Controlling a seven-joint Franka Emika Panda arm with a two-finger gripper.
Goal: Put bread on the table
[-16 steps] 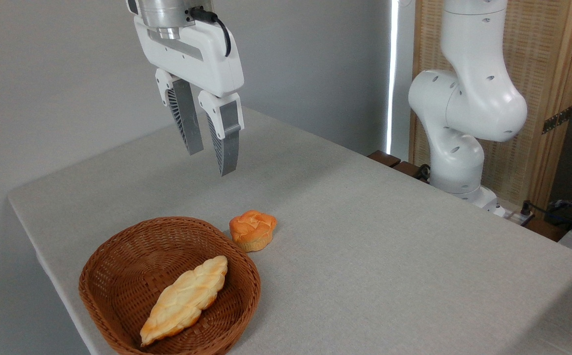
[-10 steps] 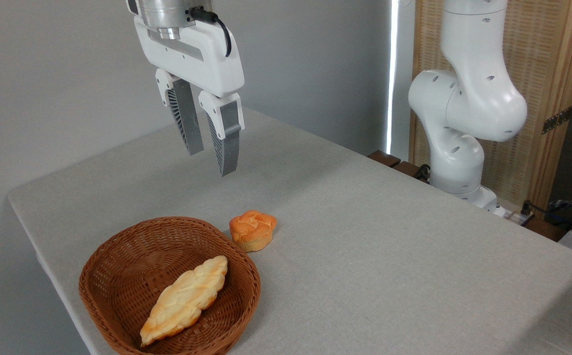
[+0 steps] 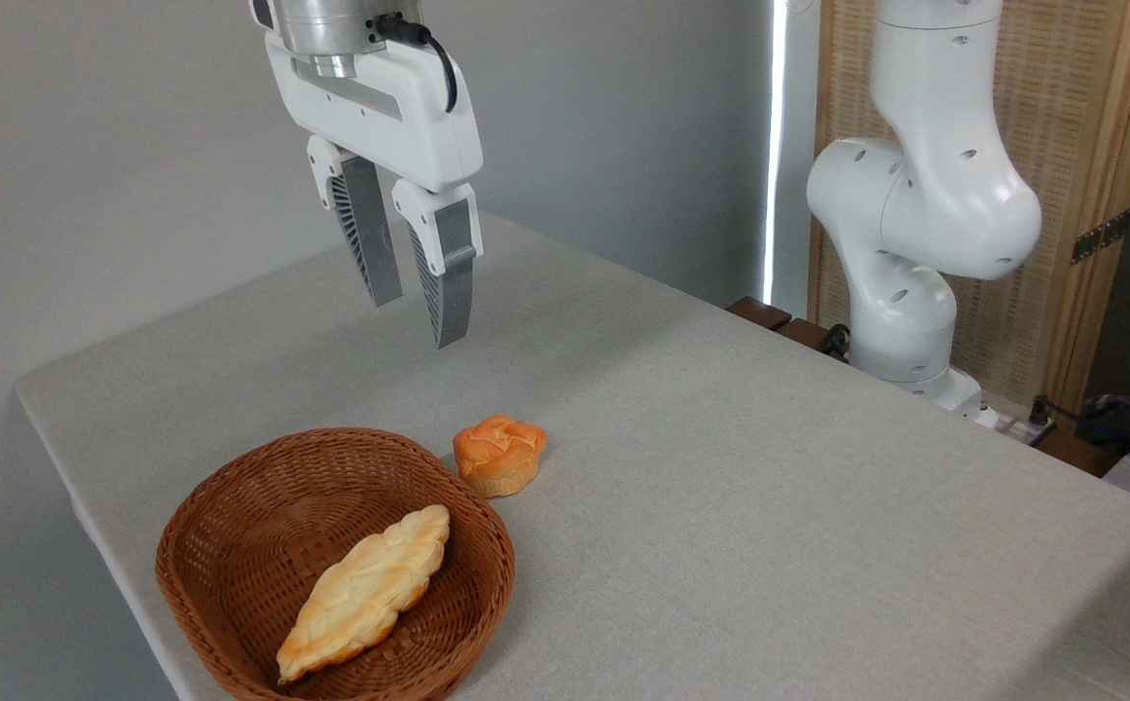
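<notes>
The bread (image 3: 366, 591), a long braided cream loaf with golden-brown edges, lies slantwise inside a brown wicker basket (image 3: 234, 516) at the table's front left. The light grey table (image 3: 740, 506) spans most of the view. My gripper (image 3: 417, 317) hangs high above the table, behind and above the basket, well apart from the bread. Its two grey fingers point down with a wide gap between them and nothing held.
A small round orange bun (image 3: 498, 454) sits on the table just behind the basket's right rim. The arm's white base (image 3: 905, 243) stands past the table's far right edge, with cables and a wooden screen behind it.
</notes>
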